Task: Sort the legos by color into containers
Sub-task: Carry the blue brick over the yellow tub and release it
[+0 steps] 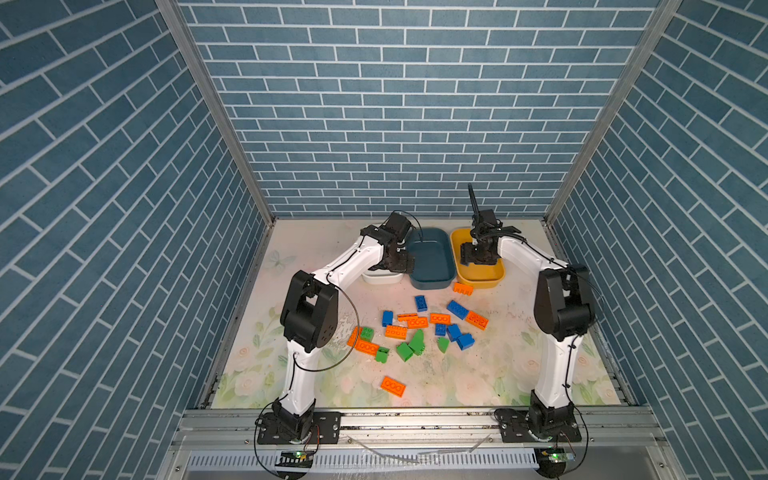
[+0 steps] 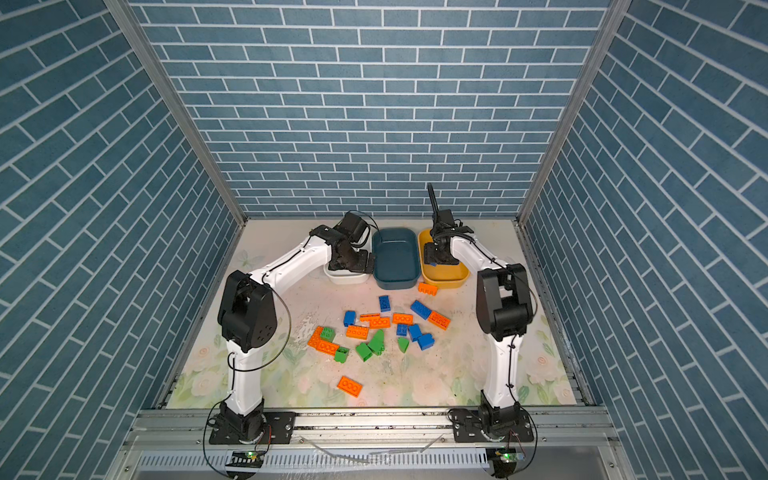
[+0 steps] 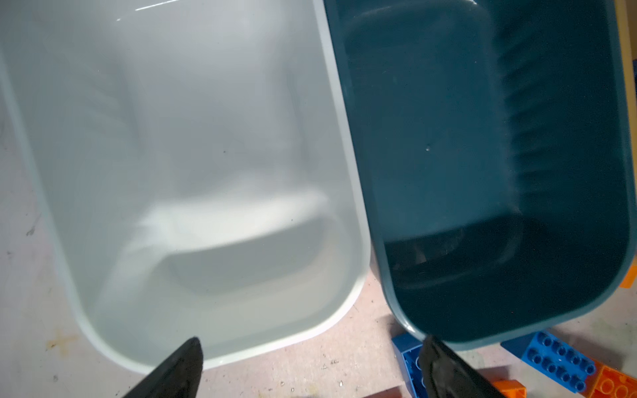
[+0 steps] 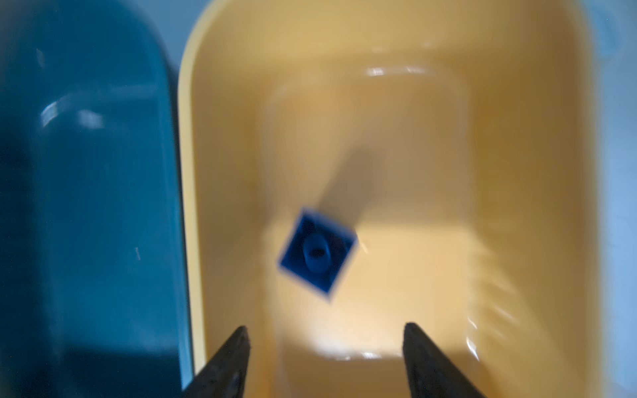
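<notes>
Three containers stand in a row at the back: a white tub [image 1: 382, 279] partly under my left arm, a teal tub [image 1: 430, 259] and a yellow tub [image 1: 482, 276]. My right gripper [image 4: 325, 325] hangs over the yellow tub [image 4: 448, 172], open, with nothing between its fingers. Below it a small blue brick [image 4: 317, 253] shows blurred inside the tub, hollow side up. My left gripper [image 3: 312, 338] is open and empty over the near ends of the white tub [image 3: 206, 138] and the teal tub [image 3: 448, 138]; both tubs look empty. Loose orange, blue and green legos [image 1: 415, 328] lie mid-mat.
One orange brick [image 1: 462, 288] lies just in front of the yellow tub and another orange brick [image 1: 392, 386] sits alone nearer the front. Blue bricks [image 3: 558, 360] lie close to the teal tub's near rim. Enclosure walls surround the floral mat [image 1: 519, 374].
</notes>
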You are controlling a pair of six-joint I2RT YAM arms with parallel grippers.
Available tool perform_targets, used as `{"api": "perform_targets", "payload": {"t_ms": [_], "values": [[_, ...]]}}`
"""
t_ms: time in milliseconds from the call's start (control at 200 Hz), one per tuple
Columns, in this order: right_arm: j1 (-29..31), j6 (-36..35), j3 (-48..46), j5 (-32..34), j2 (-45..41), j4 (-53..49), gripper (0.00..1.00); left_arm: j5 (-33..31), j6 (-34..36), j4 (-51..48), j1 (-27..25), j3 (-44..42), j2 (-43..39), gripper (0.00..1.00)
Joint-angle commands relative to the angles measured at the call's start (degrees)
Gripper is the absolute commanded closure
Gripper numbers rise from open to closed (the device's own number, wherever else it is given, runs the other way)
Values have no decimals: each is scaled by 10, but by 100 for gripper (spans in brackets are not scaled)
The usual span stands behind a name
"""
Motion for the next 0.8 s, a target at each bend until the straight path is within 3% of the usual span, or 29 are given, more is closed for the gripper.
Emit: {"api": "perform_targets", "payload": {"t_ms": [0,150,295,475,640,790], "values": [[6,44,-93,13,-104,30,14,30,22,-39,-3,30,23,1],[41,106,-251,60,-222,106,14,27,27,-58,-3,69,48,1],[70,142,-372,25,-276,242,15,27,37,-70,-4,100,68,1],[102,154,-379,53,-223,283,15,-16,54,-110,-2,157,108,1],[119,169,-367,145,-182,274,15,-29,62,-121,4,180,124,1],[120,158,-370,120,-159,317,16,-11,55,-108,9,176,128,1]]}}
